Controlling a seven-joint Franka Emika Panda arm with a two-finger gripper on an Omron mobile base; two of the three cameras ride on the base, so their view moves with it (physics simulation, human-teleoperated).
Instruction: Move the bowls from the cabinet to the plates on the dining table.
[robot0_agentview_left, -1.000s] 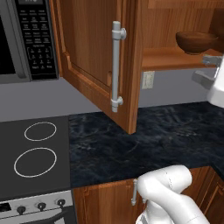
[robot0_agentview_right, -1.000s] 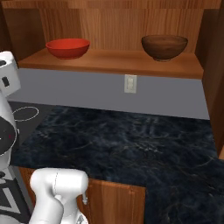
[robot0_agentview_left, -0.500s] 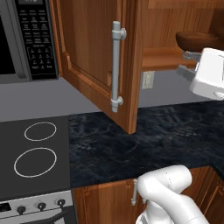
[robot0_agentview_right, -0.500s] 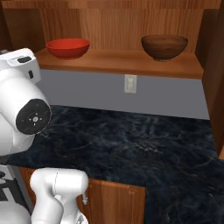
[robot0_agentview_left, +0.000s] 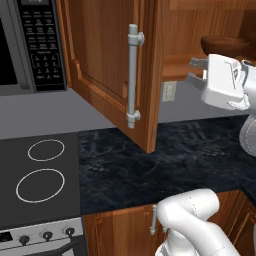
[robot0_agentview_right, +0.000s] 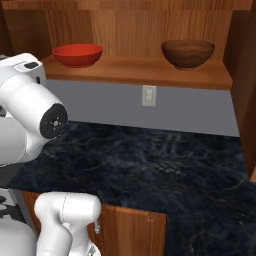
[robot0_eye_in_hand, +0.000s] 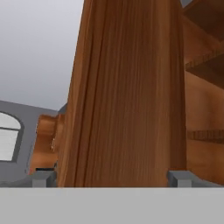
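1. Bowls on the wooden shelf (robot0_agentview_right: 135, 74) of the warm brown wooden wall cabinet (robot0_agentview_left: 107, 60): glossy red round bowl (robot0_agentview_right: 77, 54) toward the left end, dark brown wood-grained round bowl (robot0_agentview_right: 188, 53) toward the right end, well apart, as seen from the right base view.
2. Both upright, mouths facing up, rims level; round, so no long axis to tell.
3. Panelled cabinet door (robot0_agentview_left: 112, 75) swung open, its long vertical silver bar handle (robot0_agentview_left: 132, 75) standing upright, long axis up and down.
4. White claw (robot0_agentview_left: 194, 72) raised in front of the shelf edge, released, jaws spread wide, nothing between them; small grey fingertips (robot0_agentview_left: 198, 62) pointing left toward the open door edge.
5. Dark brown bowl (robot0_agentview_left: 224, 45) just above and behind the claw in the left base view, apart from it, not touched.
6. Hand view: close wooden door edge (robot0_eye_in_hand: 124, 96) standing between the two spread tips.
7. Below: black white-veined marble countertop (robot0_agentview_right: 150, 165), white wall outlet (robot0_agentview_right: 148, 95) under the shelf, black stovetop with white rings (robot0_agentview_left: 40, 182), black microwave (robot0_agentview_left: 30, 45) at upper left.
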